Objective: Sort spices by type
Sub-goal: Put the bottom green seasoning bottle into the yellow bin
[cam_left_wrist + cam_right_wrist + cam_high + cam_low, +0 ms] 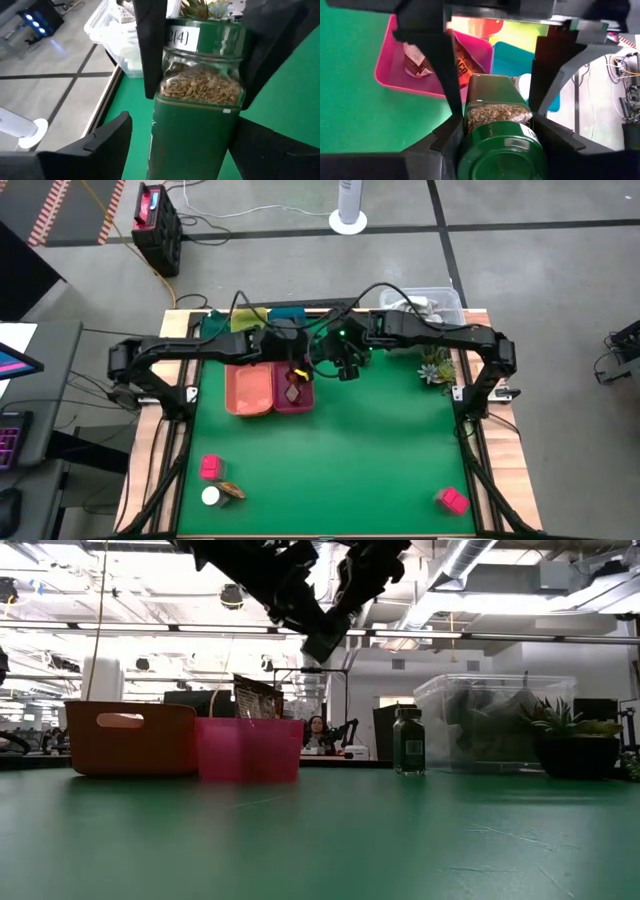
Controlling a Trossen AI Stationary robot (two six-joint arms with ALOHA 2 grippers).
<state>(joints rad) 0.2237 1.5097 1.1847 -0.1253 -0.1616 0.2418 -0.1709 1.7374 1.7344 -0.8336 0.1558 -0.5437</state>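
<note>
A dark green spice jar (192,125) with a clear window hangs high over the table's far middle, between my two grippers. My right gripper (497,142) is shut on its cap half. My left gripper (185,150) is open, with its fingers standing on either side of the jar's base half; I cannot tell whether they touch it. A second green jar (407,740) stands on its base on the mat. Near the front left lie a pink block (211,468), a white-capped jar (211,496) and a brown leaf-like piece (231,490). Another pink block (452,500) lies at the front right. My right gripper pinches the jar's cap half (470,117) between its two fingers (440,145), one on each opposite side. The fingers slant down and lie along the jar, with the green cap (500,155) toward the wrist. The jar is lifted clear of the table.
A salmon tray (236,392) and a pink tray (278,402) with brown packets (417,62) sit side by side under the grippers. A teal tray (510,55) and a yellow-green tray (228,322) lie behind them. A clear tub (440,300) and a plant (435,365) stand at the far right.
</note>
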